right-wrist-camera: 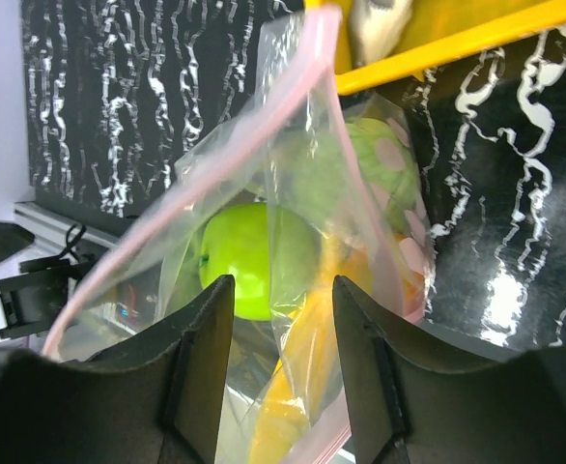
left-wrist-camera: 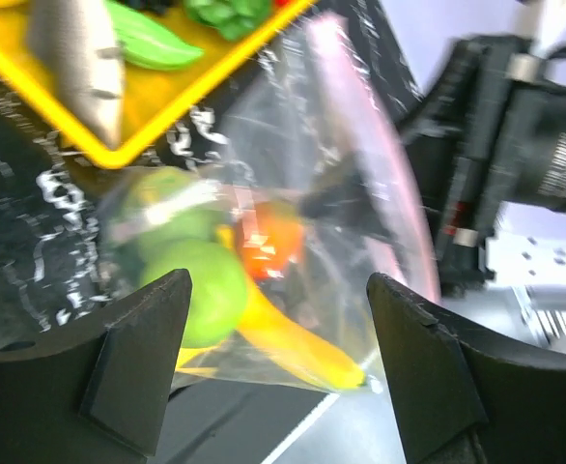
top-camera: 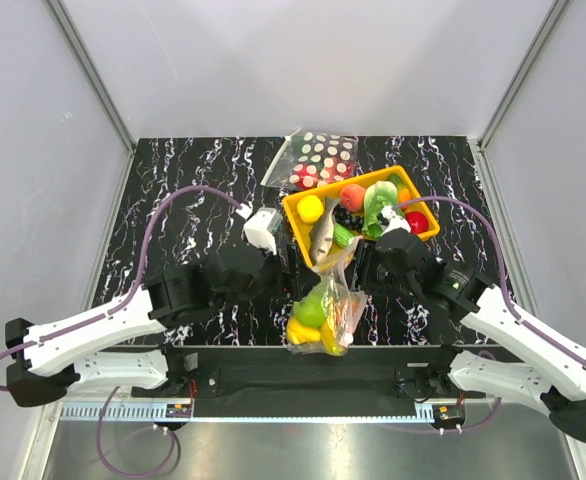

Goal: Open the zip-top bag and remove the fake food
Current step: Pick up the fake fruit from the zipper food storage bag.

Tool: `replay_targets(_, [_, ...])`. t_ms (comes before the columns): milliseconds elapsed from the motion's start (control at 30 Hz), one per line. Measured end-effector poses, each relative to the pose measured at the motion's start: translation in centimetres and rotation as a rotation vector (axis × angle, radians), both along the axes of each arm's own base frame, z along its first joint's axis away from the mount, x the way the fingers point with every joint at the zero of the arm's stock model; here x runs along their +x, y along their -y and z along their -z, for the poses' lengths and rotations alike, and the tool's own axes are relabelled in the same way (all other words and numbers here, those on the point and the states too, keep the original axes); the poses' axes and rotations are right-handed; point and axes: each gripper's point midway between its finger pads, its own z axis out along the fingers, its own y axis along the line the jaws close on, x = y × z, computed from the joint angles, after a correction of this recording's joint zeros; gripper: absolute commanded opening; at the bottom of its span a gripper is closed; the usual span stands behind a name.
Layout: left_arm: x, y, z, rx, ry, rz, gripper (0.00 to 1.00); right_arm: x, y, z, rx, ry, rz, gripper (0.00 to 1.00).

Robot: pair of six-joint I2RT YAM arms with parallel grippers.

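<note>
Zip-top bag [top-camera: 323, 310] sits at near edge of tabletop [top-camera: 193, 170], between the two arms, mouth end raised toward the tray. Fake food [top-camera: 313, 312] inside it: green apple [right-wrist-camera: 249, 256], yellow banana [left-wrist-camera: 293, 340], an orange-red piece [left-wrist-camera: 268, 246], and another green piece behind the film.

Left end effector [left-wrist-camera: 278, 285]: released, fingers [left-wrist-camera: 138, 358] spread wide. The bag lies just beyond the tips, centred in the gap, not touching either finger.

Right end effector [right-wrist-camera: 283, 285]: parted narrowly, and the bag's wall and a fold of film run up between the fingers [right-wrist-camera: 201, 358]. No pinch visible, gap stays clear and the apple shows through it. Pink zip strip [right-wrist-camera: 196, 184] runs diagonally from the lower left up to the tray rim. Can't tell if the zip is sealed.

In the left wrist view the right end effector is just beside the bag's far side, one dark finger against the plastic.

Beyond: yellow tray [top-camera: 291, 215] with loose toy fruit and veg. Behind it a polka-dot bag [top-camera: 323, 155].
</note>
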Motion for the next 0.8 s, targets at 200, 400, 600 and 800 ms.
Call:
replay_targets(200, [0.3,-1.3,5.1,0.101,-0.068,-0.074,0.79,-0.2,0.6,0.6,-0.03,-0.017,0.01,0.52])
replay_targets(400, [-0.9,-2.6,11.9,0.241,-0.168,-0.073,0.79,-0.3,0.3,1.1,-0.042,-0.034,0.001,0.53])
replay_targets(600, [-1.2,-1.7,12.6,0.207,-0.203,-0.042,0.78,-0.8,-0.5,2.1,-0.053,-0.081,-0.047,0.53])
replay_targets(800, [-1.5,0.0,13.4,0.144,-0.248,0.012,0.53,-1.8,-1.2,2.3,-0.046,-0.111,-0.123,0.53])
